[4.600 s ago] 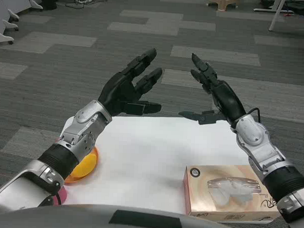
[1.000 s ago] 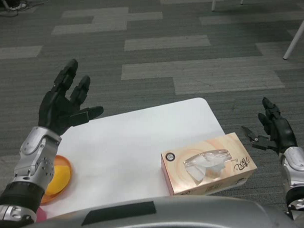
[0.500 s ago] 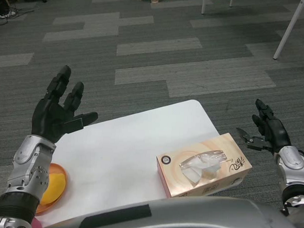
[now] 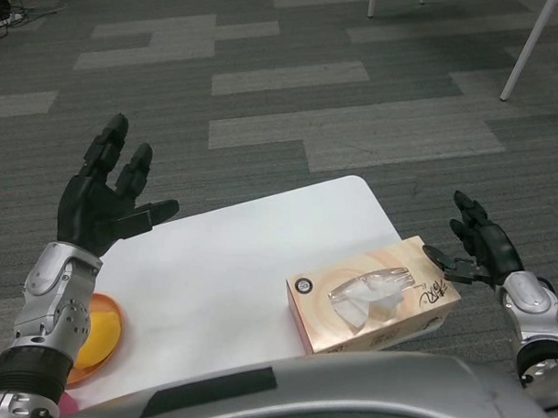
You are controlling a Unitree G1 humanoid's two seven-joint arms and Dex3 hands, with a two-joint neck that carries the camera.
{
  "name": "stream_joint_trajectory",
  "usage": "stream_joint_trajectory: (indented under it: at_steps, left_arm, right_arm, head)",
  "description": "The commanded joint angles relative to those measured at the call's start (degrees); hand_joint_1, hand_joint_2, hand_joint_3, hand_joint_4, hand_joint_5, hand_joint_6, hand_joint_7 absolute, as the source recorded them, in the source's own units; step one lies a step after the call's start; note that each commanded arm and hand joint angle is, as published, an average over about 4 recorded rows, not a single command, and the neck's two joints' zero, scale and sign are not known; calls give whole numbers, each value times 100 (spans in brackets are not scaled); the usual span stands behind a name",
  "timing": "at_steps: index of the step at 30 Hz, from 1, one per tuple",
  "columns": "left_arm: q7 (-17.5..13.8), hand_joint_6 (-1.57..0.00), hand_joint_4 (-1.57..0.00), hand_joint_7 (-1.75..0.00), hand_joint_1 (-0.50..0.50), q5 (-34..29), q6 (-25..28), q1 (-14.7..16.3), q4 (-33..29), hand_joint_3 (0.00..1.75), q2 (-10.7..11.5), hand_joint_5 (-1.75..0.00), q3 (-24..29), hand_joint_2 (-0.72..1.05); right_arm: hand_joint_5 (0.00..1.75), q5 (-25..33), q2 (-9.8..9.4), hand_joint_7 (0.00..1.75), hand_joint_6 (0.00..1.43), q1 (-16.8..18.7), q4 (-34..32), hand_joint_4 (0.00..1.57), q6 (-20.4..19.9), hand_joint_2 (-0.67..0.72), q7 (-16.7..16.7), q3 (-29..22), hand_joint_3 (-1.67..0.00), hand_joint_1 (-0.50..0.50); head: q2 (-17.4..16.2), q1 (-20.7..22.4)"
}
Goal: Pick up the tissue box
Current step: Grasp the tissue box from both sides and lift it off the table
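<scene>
From the head view I see the tissue box [image 4: 372, 302] lying flat at the near right part of the white table [image 4: 231, 262], its far right end reaching the table's right edge. Its long axis runs from near-left to far-right, tilted up toward my right hand [image 4: 475, 248]. That hand sits just off the box's far right end, out past the table edge, fingers spread and holding nothing; its thumb points in toward the box's short end. I cannot tell whether the thumb tip touches the cardboard or stops just short of it.

My left hand [image 4: 101, 198] is raised over the table's far left corner, well apart from the box, fingers apart and empty. An orange dish [image 4: 96, 336] lies on the table beside the left forearm.

So the right hand is plainly the nearer one, and the box lies to its left and slightly toward me. I judge the grasp has not begun. Because the box presents its short end to that hand, I would expect to close across that end or bring the left hand over to the opposite end.
</scene>
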Motion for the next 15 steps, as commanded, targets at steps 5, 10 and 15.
stream_joint_trajectory:
  at_steps: [5, 10, 15]
  left_arm:
    - [-12, 0, 0, 0, 50, -33, -55, 89, -23, 17, 55, 0, -1, 105]
    - [-10, 0, 0, 0, 50, -33, -55, 107, -37, 17, 55, 0, -3, 105]
    - [-14, 0, 0, 0, 50, -33, -55, 111, -41, 17, 55, 0, -12, 105]
  right_arm:
    - [5, 113, -53, 0, 0, -9, -127, 0, -62, -54, 6, 663, -63, -33]
    - [10, 170, -53, 0, 0, -104, -158, 0, -62, -54, -33, 956, -63, -33]
    - [10, 195, -53, 0, 0, -293, -171, 0, -62, -54, -82, 1329, -69, -33]
  head:
    - [-26, 18]
    - [-58, 28]
    - [-77, 37]
